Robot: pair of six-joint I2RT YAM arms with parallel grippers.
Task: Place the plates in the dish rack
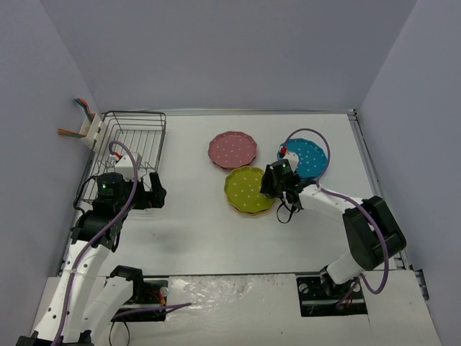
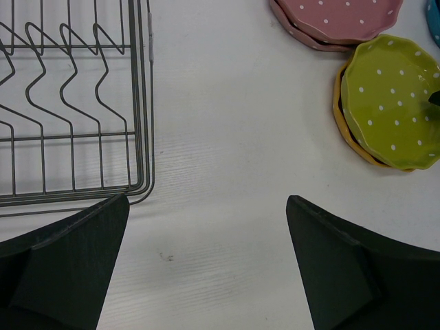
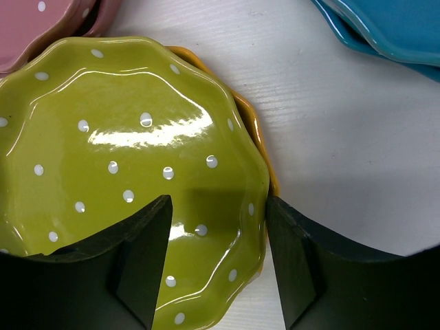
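A lime-yellow plate [image 1: 248,189] lies on an orange-yellow plate [image 3: 265,148] mid-table. My right gripper [image 3: 218,234] is open and straddles the lime plate's [image 3: 124,137] right rim, one finger over its inside, the other outside against the edge. It shows in the top view [image 1: 270,184] too. Pink plates [image 1: 233,149] lie stacked behind the lime one, and turquoise plates [image 1: 306,155] lie to the right. The black wire dish rack [image 1: 133,144] stands at the far left with no plates in it. My left gripper [image 2: 206,234] is open and empty over bare table beside the rack's [image 2: 69,103] near right corner.
A white caddy [image 1: 90,130] with utensils hangs on the rack's far left corner. Grey walls close in the table on the left, back and right. The right arm's purple cable loops over the turquoise plates.
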